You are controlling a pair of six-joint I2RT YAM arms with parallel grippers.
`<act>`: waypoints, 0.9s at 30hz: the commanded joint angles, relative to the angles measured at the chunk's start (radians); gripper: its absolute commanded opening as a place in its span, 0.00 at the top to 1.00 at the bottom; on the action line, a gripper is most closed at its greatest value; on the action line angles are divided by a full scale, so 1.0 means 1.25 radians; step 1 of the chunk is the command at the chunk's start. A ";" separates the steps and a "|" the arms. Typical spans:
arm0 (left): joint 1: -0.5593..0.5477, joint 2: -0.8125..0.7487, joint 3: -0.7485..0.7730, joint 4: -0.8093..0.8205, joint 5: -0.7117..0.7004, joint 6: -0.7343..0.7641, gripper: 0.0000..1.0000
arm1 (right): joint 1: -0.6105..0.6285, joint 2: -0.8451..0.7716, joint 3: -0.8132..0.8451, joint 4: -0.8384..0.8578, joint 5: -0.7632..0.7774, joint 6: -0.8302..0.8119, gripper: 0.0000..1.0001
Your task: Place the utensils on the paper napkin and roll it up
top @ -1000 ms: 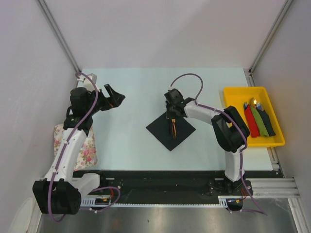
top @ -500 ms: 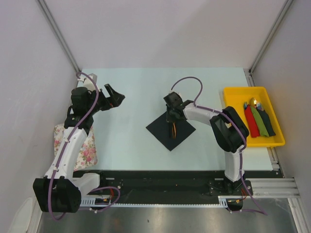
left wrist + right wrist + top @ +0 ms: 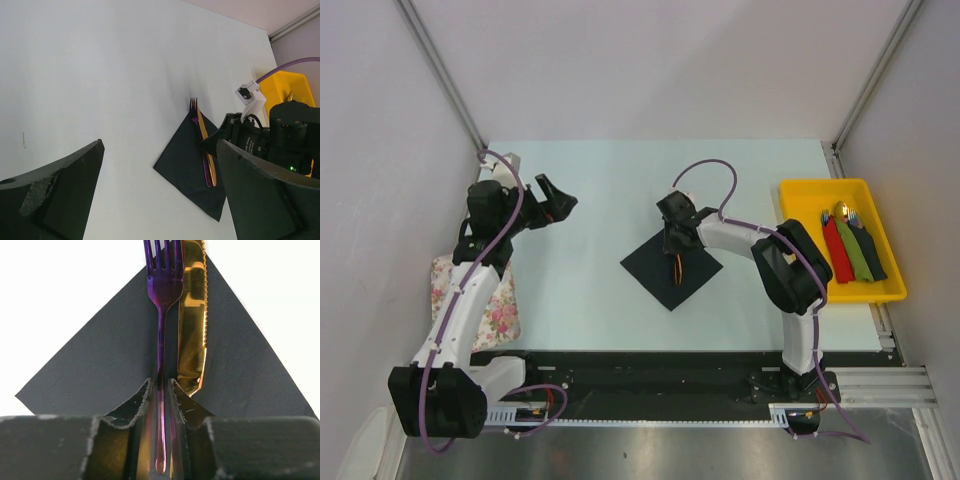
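The black paper napkin [image 3: 655, 270] lies as a diamond at mid-table. On it lie the utensils: a purple fork [image 3: 162, 285] and a gold knife [image 3: 192, 315], side by side. My right gripper [image 3: 160, 385] is low over the napkin [image 3: 100, 365] and straddles the fork's thin handle. Its jaws are slightly parted, with a narrow gap on each side of the handle. My left gripper [image 3: 560, 200] hovers wide open and empty at the left. In the left wrist view the napkin [image 3: 182, 160] and fork [image 3: 194, 107] show beyond my left gripper [image 3: 160, 145].
A yellow tray [image 3: 800, 190] at the right edge holds red and green rolled napkins [image 3: 848, 250] with gold cutlery. A floral cloth [image 3: 480, 300] lies under the left arm near the table's left front edge.
My right wrist has shifted slightly toward the front over the napkin, and its jaws have eased apart around the fork handle. The left arm has not moved.
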 commanded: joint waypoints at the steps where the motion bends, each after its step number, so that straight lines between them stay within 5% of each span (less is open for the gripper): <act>1: 0.004 -0.005 -0.005 0.019 -0.009 0.007 0.00 | 0.001 -0.021 0.009 0.007 0.026 0.017 0.78; 11: 0.004 -0.042 0.006 0.031 0.021 0.070 0.00 | 0.002 -0.115 0.055 -0.001 -0.046 -0.021 0.65; 18: -0.002 -0.031 0.023 0.023 0.273 0.244 0.00 | -0.063 -0.221 0.052 0.019 -0.209 -0.124 0.41; 23: -0.120 -0.068 -0.037 -0.023 0.229 0.446 0.02 | -0.190 -0.279 -0.058 0.067 -0.397 -0.126 0.35; 27: -0.295 -0.068 -0.077 -0.034 0.166 0.604 0.16 | -0.259 -0.304 -0.141 0.072 -0.466 -0.130 0.36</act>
